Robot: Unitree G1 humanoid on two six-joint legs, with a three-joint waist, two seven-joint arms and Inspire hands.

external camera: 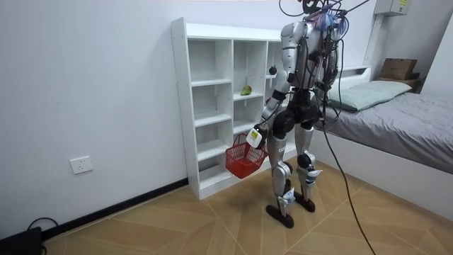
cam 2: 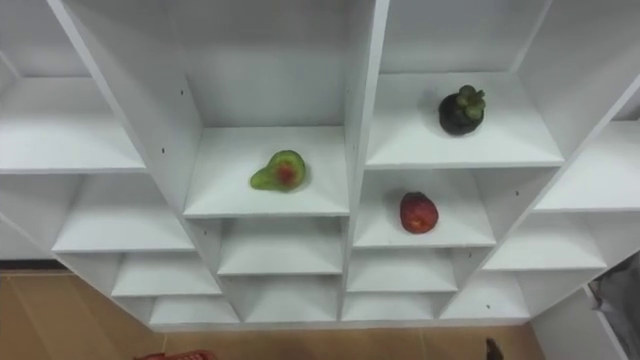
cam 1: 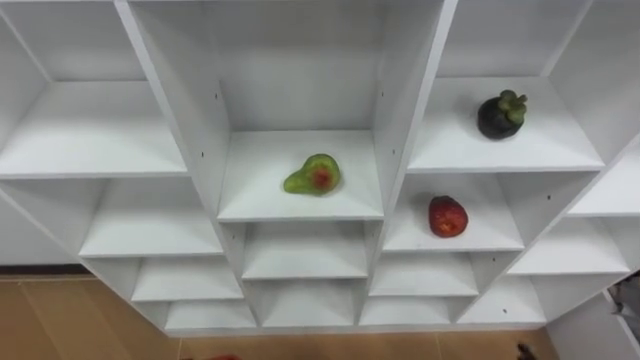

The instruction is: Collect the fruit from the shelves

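Three fruits lie in the white closet point(cam 1: 400, 120) in front of me. A green pear-shaped fruit with a red spot point(cam 1: 314, 176) sits on the middle column's shelf. A dark mangosteen with a green cap point(cam 1: 501, 114) rests one column to the right, and a red fruit point(cam 1: 447, 216) lies on the shelf below it. In the room view I stand upright facing the closet, and my left hand point(external camera: 255, 136) hangs at hip height, shut on the handle of a red basket point(external camera: 244, 159). A dark tip of my right hand point(cam 1: 525, 350) pokes in at the bottom edge.
The closet's other compartments point(cam 1: 100, 130) hold nothing. The wooden floor point(cam 1: 60, 320) shows below it. A bed point(external camera: 396, 120) stands behind me on the room view's right, and a white wall point(external camera: 85, 85) runs along the room view's left.
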